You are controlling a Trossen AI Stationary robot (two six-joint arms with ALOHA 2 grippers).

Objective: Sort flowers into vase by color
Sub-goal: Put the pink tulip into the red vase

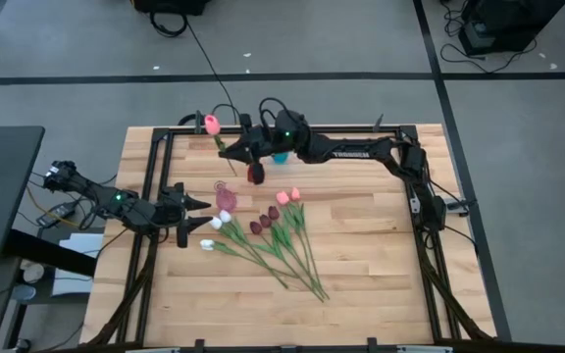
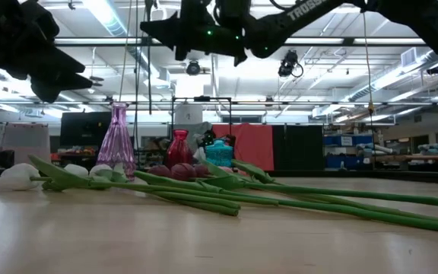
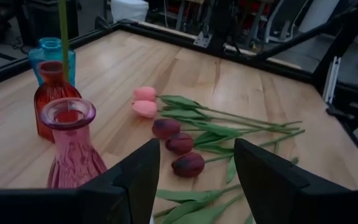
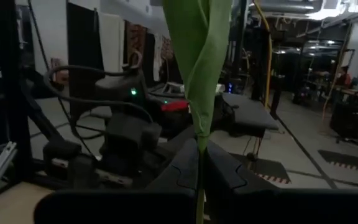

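Right gripper (image 1: 231,149), clamped on the stem of a pink tulip (image 1: 210,125), is raised over the far side of the table just beside the vases, apparently the red vase (image 1: 256,174). Step in hand: delivering this flower. Next: lower the stem end into the matching neck. Left gripper (image 1: 200,205), fingers spread and empty, waits left of the remaining tulips (image 1: 281,230) lying mid-table.

You have bare tabletop (image 1: 381,265) right of the flowers (image 1: 278,235); three vases (image 1: 253,176) crowd the back, beside the right claw (image 1: 231,152).
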